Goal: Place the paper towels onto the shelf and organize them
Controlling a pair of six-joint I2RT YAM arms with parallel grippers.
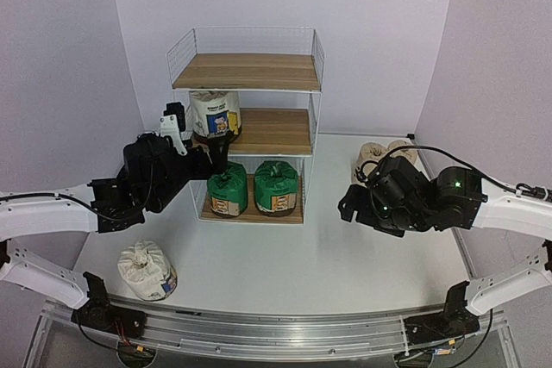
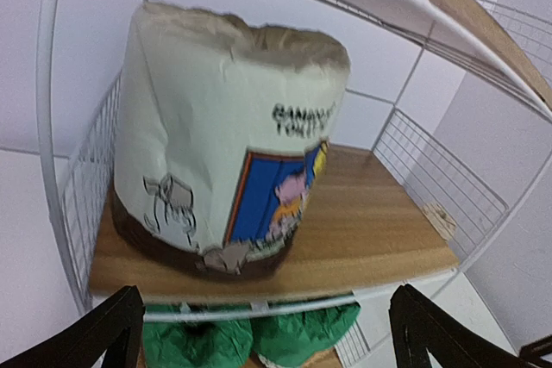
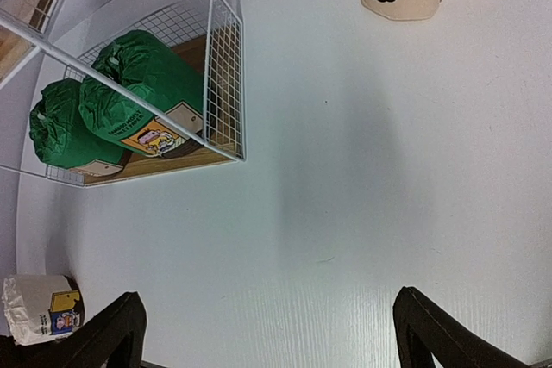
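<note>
The shelf (image 1: 246, 71) stands at the back centre. A white roll with a blue-yellow label (image 1: 214, 114) stands on the left of its middle board, and two green rolls (image 1: 228, 189) (image 1: 276, 185) fill the bottom tier. My left gripper (image 1: 216, 154) is open and empty just in front of that white roll (image 2: 224, 144), with its fingertips (image 2: 116, 321) wide apart. A second white roll (image 1: 147, 270) sits on the table at front left. Two tan rolls (image 1: 373, 158) (image 1: 401, 151) stand at back right. My right gripper (image 1: 349, 202) is open and empty above the table (image 3: 345, 213).
The top board (image 1: 250, 66) and the right half of the middle board (image 2: 388, 221) hold nothing. The wire side walls (image 3: 226, 84) bound each tier. The table's near edge carries a metal rail (image 1: 276, 333).
</note>
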